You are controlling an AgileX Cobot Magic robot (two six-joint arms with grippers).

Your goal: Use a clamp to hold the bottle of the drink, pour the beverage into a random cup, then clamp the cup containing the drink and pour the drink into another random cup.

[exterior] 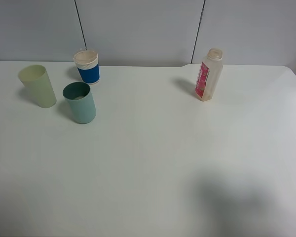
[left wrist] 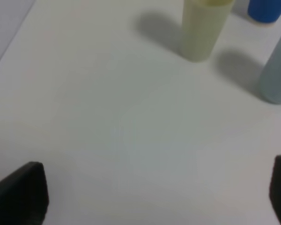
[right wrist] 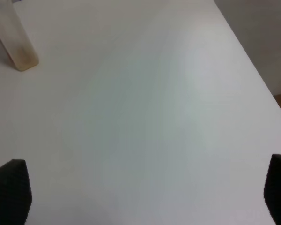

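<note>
On my overhead feed the white table (exterior: 153, 163) holds everything. The bottle (exterior: 208, 74) stands upright at upper right, uncapped, pink label toward the left. Over at upper left sit three cups: the pale yellow-green tumbler (exterior: 37, 86) farthest left, the teal tumbler (exterior: 80, 102) just right of it and a touch lower, the blue cup with white rim (exterior: 87, 66) above them. All upright and apart. My left gripper (left wrist: 154, 192) is spread wide, holding nothing, bare table between the tips. My right gripper (right wrist: 145, 194) likewise gapes wide, empty, the bottle's base off at upper left of that feed.
</note>
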